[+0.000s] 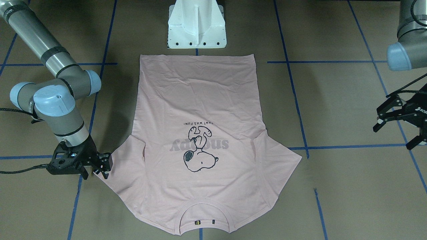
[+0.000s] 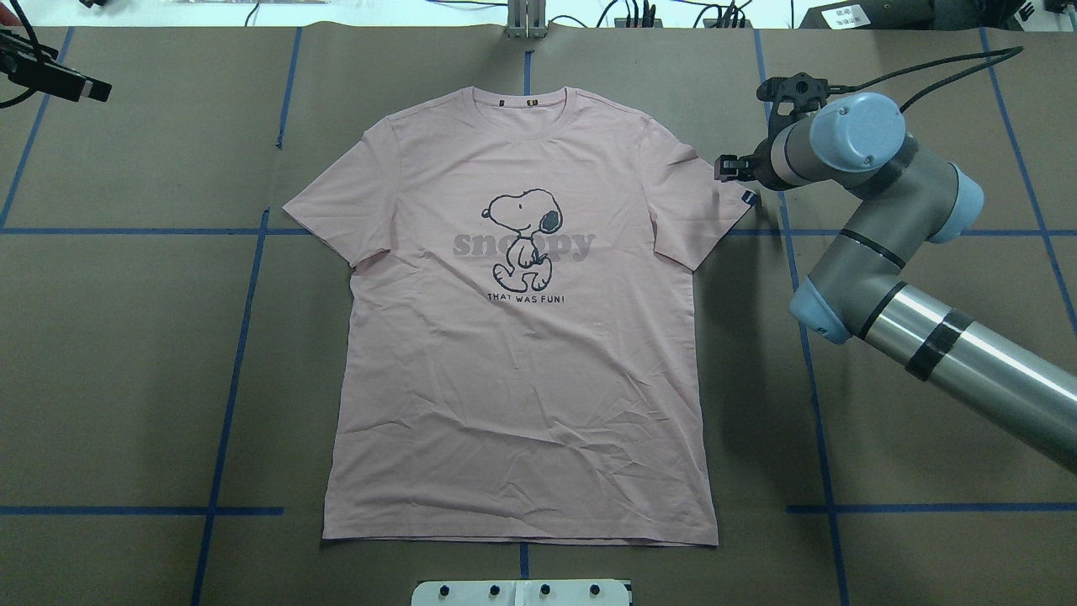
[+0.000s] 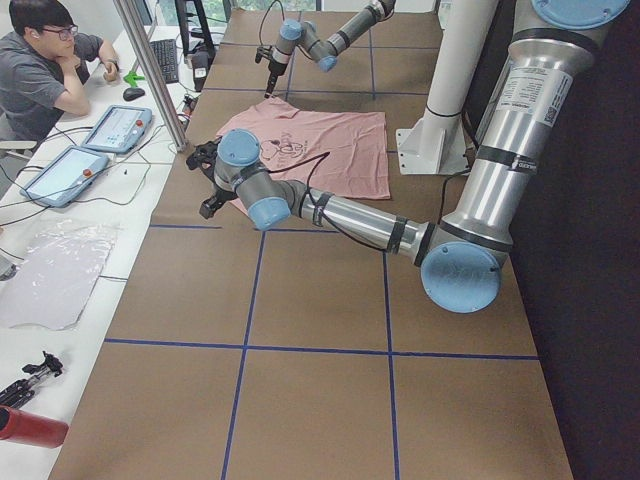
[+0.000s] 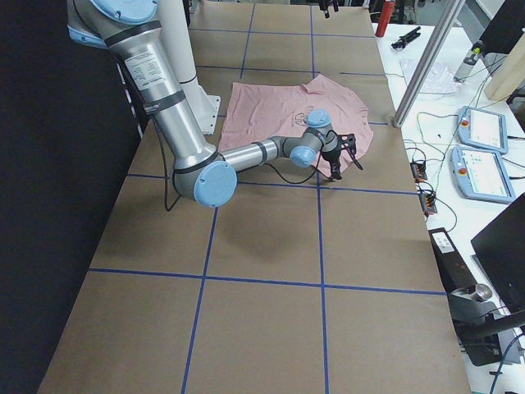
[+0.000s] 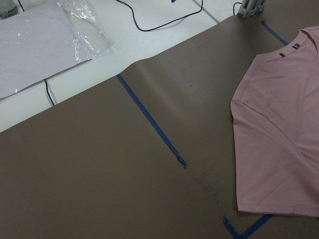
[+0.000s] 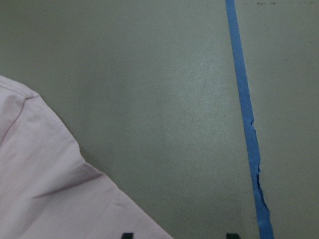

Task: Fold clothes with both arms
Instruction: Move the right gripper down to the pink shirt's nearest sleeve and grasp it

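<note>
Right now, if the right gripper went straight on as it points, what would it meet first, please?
Most likely the T-shirt sleeve at its outer edge: the right gripper points down at the table, open, one fingertip over pink cloth, the other over brown table paper. Its height is unclear.

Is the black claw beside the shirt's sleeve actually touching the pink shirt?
Cannot tell. In the front-facing view the right gripper sits at the sleeve edge of the T-shirt, but no view shows whether its fingertips reach the fabric.

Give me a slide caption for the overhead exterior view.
Pink T-shirt spread flat, print up, on the taped table; right gripper at its sleeve edge, jaws open.
</note>
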